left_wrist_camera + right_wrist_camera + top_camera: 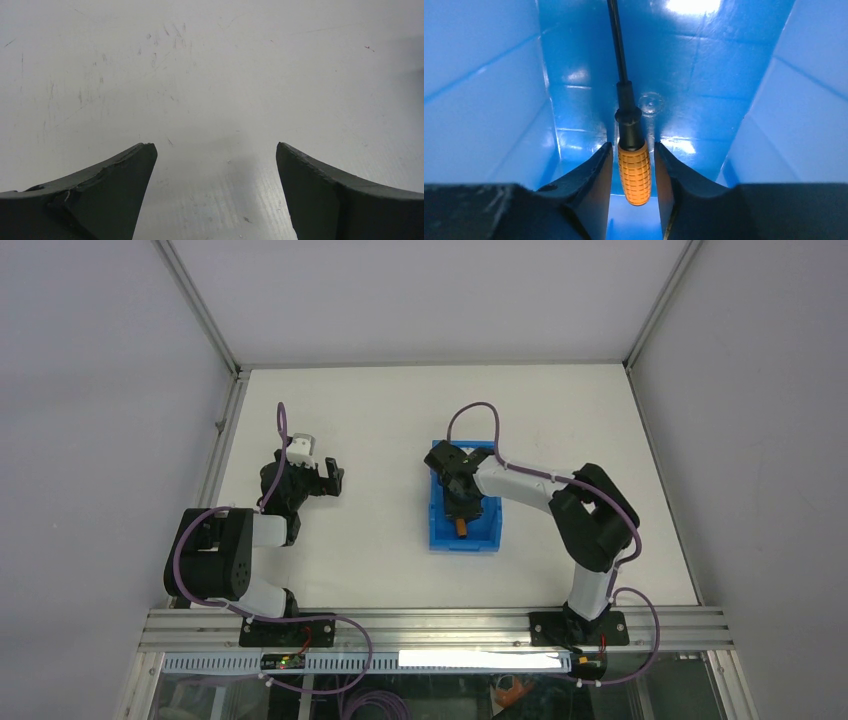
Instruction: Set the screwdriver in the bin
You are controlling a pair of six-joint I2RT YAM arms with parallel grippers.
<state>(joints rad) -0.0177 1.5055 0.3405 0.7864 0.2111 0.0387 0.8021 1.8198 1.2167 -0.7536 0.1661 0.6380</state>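
Observation:
The blue bin stands on the white table, right of centre. My right gripper is lowered into it. In the right wrist view the bin's walls surround the gripper. The screwdriver lies between the fingers, orange handle toward the camera, black shaft pointing away along the ribbed floor. A thin gap shows on each side of the handle, so the jaws stand slightly apart. The handle's end also shows in the top view. My left gripper is open and empty over the bare table, as its wrist view shows.
The white table is fenced by grey walls and aluminium rails at the back and sides. The left arm is folded at the left side, well apart from the bin.

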